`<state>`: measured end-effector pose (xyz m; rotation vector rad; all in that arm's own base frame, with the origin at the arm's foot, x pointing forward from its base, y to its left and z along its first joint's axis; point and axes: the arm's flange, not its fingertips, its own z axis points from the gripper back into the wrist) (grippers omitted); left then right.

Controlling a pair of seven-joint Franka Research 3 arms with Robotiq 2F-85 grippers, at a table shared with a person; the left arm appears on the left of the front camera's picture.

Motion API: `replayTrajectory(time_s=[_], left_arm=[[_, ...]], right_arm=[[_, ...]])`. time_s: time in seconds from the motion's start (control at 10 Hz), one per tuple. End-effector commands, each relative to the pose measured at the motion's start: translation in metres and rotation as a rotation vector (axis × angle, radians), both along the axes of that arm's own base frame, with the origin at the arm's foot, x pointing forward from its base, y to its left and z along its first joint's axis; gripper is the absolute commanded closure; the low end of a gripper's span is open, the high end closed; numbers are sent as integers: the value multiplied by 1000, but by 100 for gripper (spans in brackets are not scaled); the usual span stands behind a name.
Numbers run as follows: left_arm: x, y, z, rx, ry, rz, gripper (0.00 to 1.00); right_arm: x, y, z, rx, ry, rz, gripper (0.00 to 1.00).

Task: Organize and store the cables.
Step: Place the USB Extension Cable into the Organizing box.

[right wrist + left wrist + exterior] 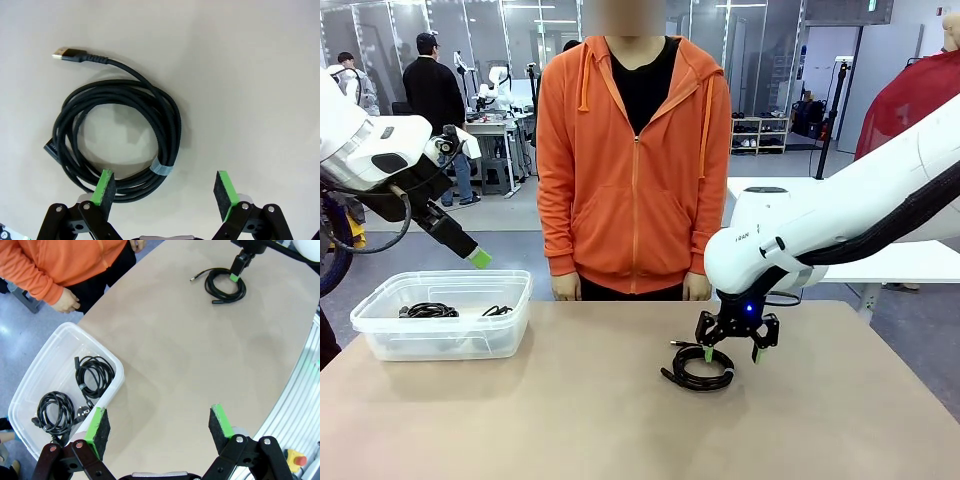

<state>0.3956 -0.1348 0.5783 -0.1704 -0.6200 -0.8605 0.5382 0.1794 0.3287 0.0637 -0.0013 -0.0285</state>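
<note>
While your right gripper [730, 354] hangs with jaws apart, the coiled cable [117, 142] lies just under its one pad, off-centre.

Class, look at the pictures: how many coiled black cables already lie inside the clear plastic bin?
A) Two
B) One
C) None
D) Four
A: the left wrist view shows two coiled bundles inside the clear plastic bin, one cable nearer the table's middle and another cable beside it, while a third cable lies out on the table.
</note>
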Motion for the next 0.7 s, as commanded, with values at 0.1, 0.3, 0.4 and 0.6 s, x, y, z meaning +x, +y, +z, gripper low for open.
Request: replayTrajectory(time_s=[0.1,0.3,0.4,0.6], left_arm=[[0,0,0,7,-2,7,0],[0,0,0,7,-2,7,0],[0,0,0,7,-2,7,0],[0,0,0,7,-2,7,0]], right_arm=[[-5,2,-8,-25,-12,-98,0],[-7,2,-11,-46,4,-154,0],[-9,3,-13,-58,7,-173,0],[-7,5,-19,-73,-21,-231,0]])
